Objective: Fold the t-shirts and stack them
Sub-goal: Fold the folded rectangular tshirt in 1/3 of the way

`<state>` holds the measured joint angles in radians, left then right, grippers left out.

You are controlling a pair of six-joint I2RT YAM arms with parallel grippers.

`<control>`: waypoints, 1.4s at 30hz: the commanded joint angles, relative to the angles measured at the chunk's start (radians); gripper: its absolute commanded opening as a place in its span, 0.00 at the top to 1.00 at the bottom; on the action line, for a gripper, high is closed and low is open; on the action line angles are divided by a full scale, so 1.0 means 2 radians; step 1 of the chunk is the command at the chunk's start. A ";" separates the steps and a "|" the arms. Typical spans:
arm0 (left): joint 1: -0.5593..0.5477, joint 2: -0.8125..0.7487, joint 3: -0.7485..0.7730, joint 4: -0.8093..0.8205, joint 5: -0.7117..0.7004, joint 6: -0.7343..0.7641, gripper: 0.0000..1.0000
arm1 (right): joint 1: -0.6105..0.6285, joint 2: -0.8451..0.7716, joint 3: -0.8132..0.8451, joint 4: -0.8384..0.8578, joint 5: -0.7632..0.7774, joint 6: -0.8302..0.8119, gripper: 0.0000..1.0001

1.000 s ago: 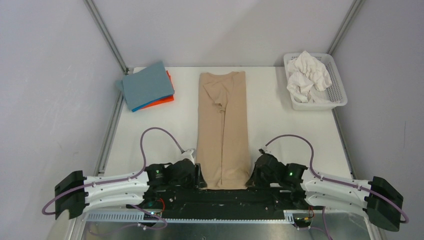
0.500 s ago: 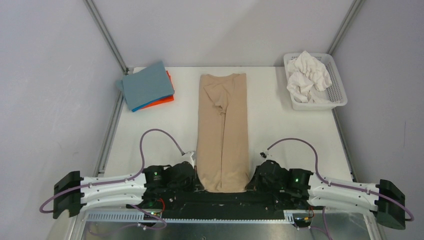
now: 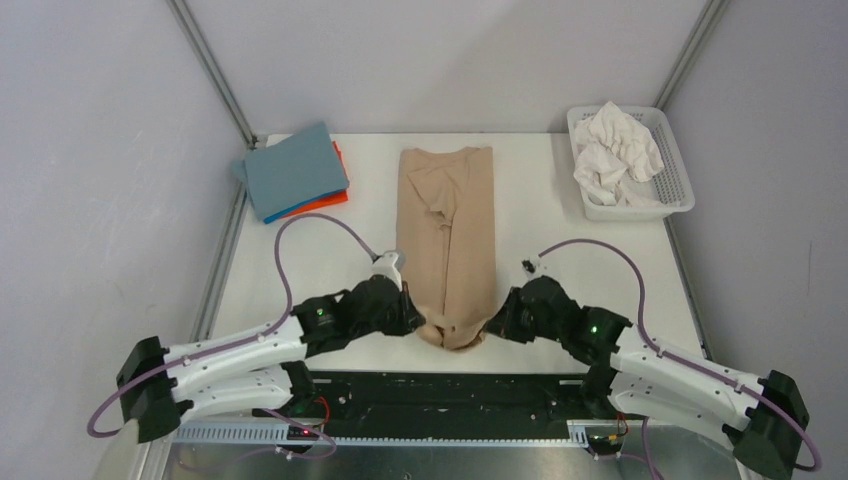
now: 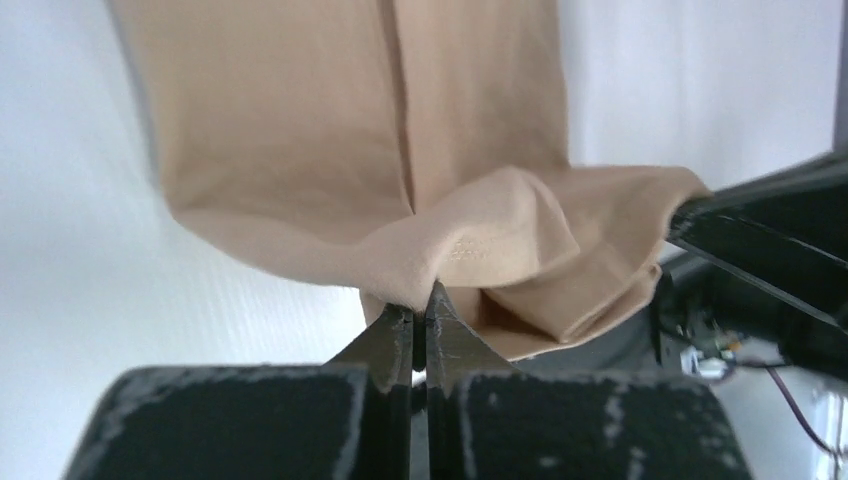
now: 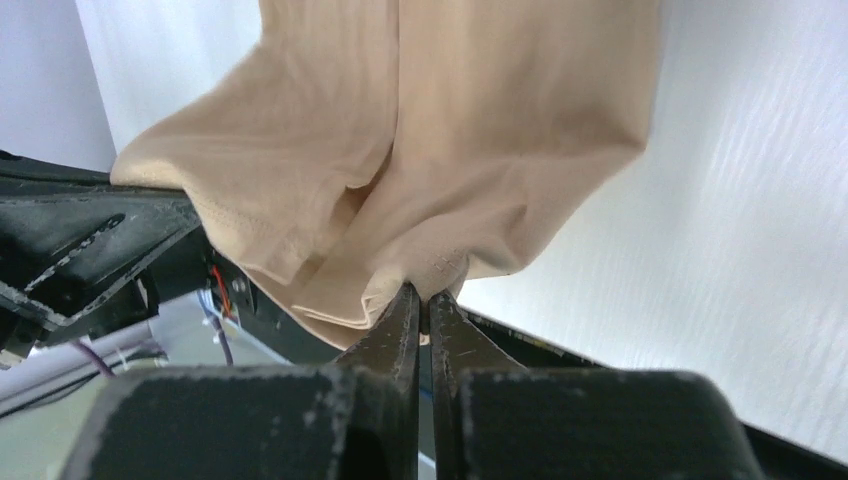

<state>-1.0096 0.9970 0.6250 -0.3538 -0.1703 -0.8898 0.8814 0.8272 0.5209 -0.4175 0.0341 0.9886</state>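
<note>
The tan-beige t-shirt [image 3: 447, 235] lies as a long narrow strip down the middle of the table, sleeves folded in. My left gripper [image 3: 420, 327] is shut on its near left corner [image 4: 430, 265]. My right gripper [image 3: 488, 327] is shut on its near right corner [image 5: 440, 260]. Both hold the near hem lifted off the table, bunched and sagging between them. A folded stack with a grey-blue shirt [image 3: 295, 170] on top of bright blue and orange ones [image 3: 330, 203] sits at the far left. White shirts [image 3: 618, 148] lie crumpled in the basket.
A white slotted plastic basket [image 3: 678, 190] stands at the far right corner. Metal frame posts rise at the back corners. The black base rail [image 3: 450, 390] runs along the near edge between the arm bases.
Both grippers have lifted the shirt's near hem off the near edge and carried it away from the bases, toward the table's middle. The strip now looks shorter and its near end is bunched.
</note>
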 commanded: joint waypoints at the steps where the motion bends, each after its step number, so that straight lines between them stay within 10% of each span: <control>1: 0.058 0.046 0.050 0.009 -0.024 0.066 1.00 | -0.065 0.047 0.048 0.042 -0.010 -0.067 1.00; 15: 0.219 0.269 0.227 0.020 0.067 0.154 1.00 | -0.220 0.259 0.171 0.148 -0.109 -0.133 1.00; 32: 0.275 0.416 0.348 0.024 0.131 0.184 0.99 | -0.280 0.407 0.260 0.192 -0.150 -0.163 1.00; 38: 0.291 0.446 0.370 0.024 0.141 0.187 0.85 | -0.289 0.449 0.281 0.203 -0.158 -0.159 1.00; 42: 0.300 0.455 0.382 0.024 0.158 0.188 0.64 | -0.304 0.468 0.299 0.202 -0.169 -0.159 0.58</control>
<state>-0.4328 1.8996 1.3346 -0.3233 0.1028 -0.5331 0.3042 1.7370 1.0519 -0.0589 -0.2775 0.6781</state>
